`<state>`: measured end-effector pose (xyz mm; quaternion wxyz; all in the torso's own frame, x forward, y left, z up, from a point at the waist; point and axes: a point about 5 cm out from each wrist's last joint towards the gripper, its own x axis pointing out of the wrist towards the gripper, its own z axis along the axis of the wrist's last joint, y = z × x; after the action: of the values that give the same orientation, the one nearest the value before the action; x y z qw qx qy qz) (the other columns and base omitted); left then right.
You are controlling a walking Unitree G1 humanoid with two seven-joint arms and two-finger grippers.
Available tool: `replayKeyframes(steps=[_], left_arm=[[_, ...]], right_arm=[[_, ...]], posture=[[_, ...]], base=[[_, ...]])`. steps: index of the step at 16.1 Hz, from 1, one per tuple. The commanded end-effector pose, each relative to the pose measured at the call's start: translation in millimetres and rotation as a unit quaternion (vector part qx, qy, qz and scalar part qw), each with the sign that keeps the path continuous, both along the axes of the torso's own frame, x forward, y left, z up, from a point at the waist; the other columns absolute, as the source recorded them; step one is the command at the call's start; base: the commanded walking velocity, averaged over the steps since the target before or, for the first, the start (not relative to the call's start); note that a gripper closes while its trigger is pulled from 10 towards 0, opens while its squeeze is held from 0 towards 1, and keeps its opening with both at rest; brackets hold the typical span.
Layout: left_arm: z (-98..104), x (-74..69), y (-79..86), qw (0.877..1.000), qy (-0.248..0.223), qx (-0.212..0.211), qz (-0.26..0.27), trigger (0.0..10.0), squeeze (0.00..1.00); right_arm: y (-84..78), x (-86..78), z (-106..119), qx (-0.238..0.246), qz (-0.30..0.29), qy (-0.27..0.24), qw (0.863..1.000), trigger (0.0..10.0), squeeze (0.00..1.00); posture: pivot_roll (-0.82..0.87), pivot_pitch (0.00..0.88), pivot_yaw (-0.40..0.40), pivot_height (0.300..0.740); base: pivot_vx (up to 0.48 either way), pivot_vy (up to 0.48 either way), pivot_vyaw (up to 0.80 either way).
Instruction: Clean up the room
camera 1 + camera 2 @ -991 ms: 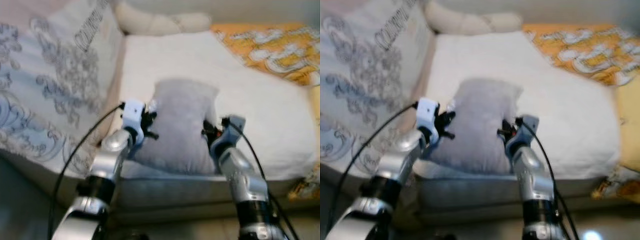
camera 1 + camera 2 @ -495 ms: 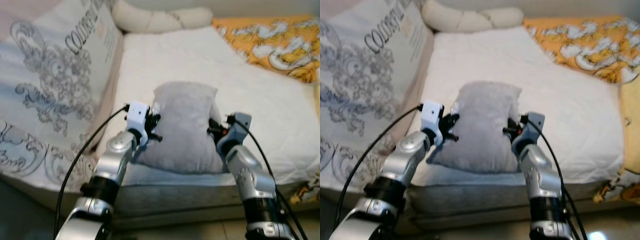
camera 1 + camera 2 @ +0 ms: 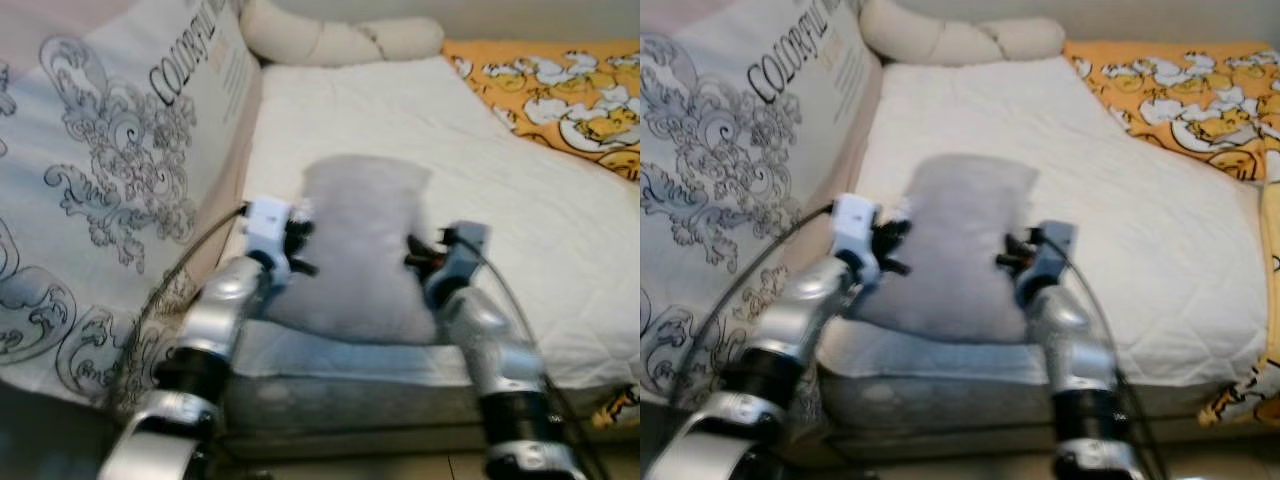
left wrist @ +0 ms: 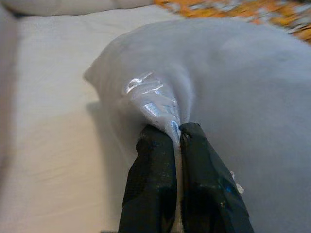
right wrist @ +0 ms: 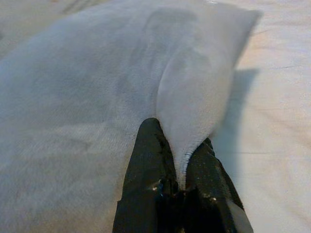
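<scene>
**Grey pillow pinched from both sides over the bed**

Left end effector (image 4: 176,133) pressed together on a bunched fold at the left edge of the grey pillow (image 3: 365,245), black fingers (image 4: 153,179) clamped on a shiny gathered tuft of fabric. Right end effector (image 5: 182,160) likewise pinching a fold at the pillow's right edge, cloth rising in a ridge from between the fingertips. Pillow held between the two end effectors, upright and slightly tilted, its lower edge at or just above the near part of the white mattress (image 3: 500,200); contact with the mattress cannot be told through the blur. Silver arms reaching in from below, left arm (image 3: 215,320) and right arm (image 3: 485,345), a black cable (image 3: 175,290) trailing along the left one.

Beyond the pillow, white quilted mattress surface running away from the end effectors. Far past it, at the head of the bed, a cream knotted cushion (image 3: 340,40). Out to the left of the left end effector, a large upright cushion (image 3: 110,190) with grey scroll pattern and printed lettering. Out to the right, beyond the right end effector, an orange patterned blanket (image 3: 570,100) lying on the mattress.
</scene>
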<state>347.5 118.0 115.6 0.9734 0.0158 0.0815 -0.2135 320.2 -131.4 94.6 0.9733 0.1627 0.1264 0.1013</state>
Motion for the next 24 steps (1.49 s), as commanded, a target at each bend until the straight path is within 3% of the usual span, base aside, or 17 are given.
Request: replayKeyframes(steps=[1, 12, 15, 21, 22, 24], left_arm=[[8, 2.3, -6.3, 1.0, -0.019, -0.009, -0.006, 10.0, 0.0], [9, 3.2, -7.9, 1.0, -0.024, -0.004, -0.009, 10.0, 0.0], [8, 2.5, -9.8, 1.0, -0.026, -0.005, -0.013, 10.0, 0.0], [7, 0.1, -10.9, 0.999, -0.031, -0.007, -0.026, 10.0, 0.0], [10, 0.6, -13.7, 0.998, -0.045, 0.013, -0.047, 10.0, 0.0], [13, 1.9, -17.1, 0.995, -0.06, 0.035, -0.067, 10.0, 0.0]], right_arm=[[-6.7, 4.4, 9, -0.009, -0.01, -0.019, 1.0, 10.0, 0.0], [-3.8, 4.2, 6, -0.017, -0.005, -0.019, 1.0, 10.0, 0.0], [-3.4, 2.2, 3, -0.019, -0.004, -0.013, 1.0, 10.0, 0.0], [-9.7, 0.4, -2, -0.007, -0.033, 0.001, 0.999, 10.0, 0.0], [-18.7, -1.6, -8, -0.014, -0.067, 0.011, 0.998, 10.0, 1.0], [-30.6, -3.8, -14, -0.054, -0.102, 0.012, 0.993, 10.0, 1.0]], posture=[[-0.02, 0.0, 0.035, 0.74], [-0.03, 0.0, 0.036, 0.74], [-0.03, 0.0, 0.034, 0.74], [-0.03, 0.0, 0.03, 0.74], [-0.02, 0.0, 0.026, 0.74], [-0.02, 0.0, 0.025, 0.74]], base=[[0.285, 0.0, 0.0], [0.331, 0.0, 0.0], [0.36, 0.0, 0.8], [0.338, 0.0, 0.0], [0.0, 0.0, 0.0], [0.0, 0.0, 0.0]])
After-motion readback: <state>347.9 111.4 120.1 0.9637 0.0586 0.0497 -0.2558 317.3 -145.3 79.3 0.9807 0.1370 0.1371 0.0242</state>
